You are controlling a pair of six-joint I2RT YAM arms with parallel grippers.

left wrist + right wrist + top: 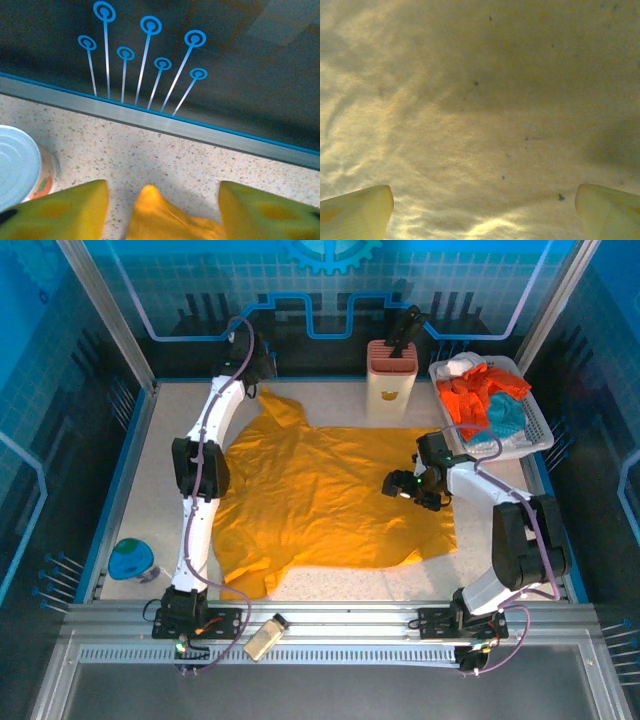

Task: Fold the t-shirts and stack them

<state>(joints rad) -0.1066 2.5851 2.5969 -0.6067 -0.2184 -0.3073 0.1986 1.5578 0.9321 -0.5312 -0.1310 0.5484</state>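
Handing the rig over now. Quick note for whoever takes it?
Left gripper: open, a peak of the golden-yellow cloth t-shirt between its fingers, not pinched.
Right gripper: open wide over that shirt.
Orange-red t-shirt and teal t-shirt: bunched in the white plastic basket.
Done: yellow one spread on the table, no fold, no stack.
To do: fold each, stack.

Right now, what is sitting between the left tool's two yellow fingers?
A bunched-up tip of the golden-yellow t-shirt pokes up between the left tool's fingers, which stand apart. The left wrist view shows it.
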